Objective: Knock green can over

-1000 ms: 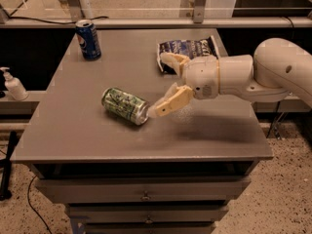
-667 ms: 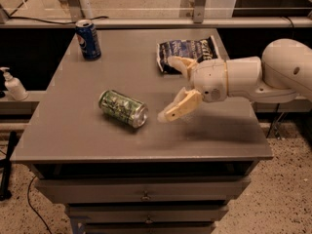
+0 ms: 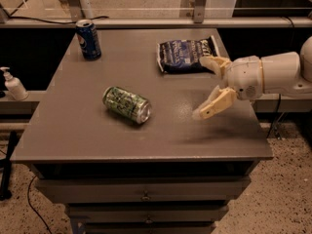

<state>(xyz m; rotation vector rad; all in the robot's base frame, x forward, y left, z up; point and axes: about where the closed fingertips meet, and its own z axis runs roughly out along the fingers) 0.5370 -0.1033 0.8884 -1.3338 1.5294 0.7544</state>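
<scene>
The green can [image 3: 126, 104] lies on its side in the middle of the grey table [image 3: 73, 130], silver top pointing to the front right. My gripper [image 3: 205, 87] hovers above the table's right side, well to the right of the can and apart from it. Its two cream fingers [image 3: 214, 104] are spread wide open and hold nothing.
A blue Pepsi can [image 3: 88, 39] stands upright at the table's back left. A dark blue chip bag [image 3: 187, 55] lies at the back right, just behind my gripper. A white pump bottle [image 3: 14, 85] stands on a ledge left of the table. Drawers sit below the tabletop.
My gripper has drawn back to the right, away from the green can. The can is in about the same place and lies still on its side.
</scene>
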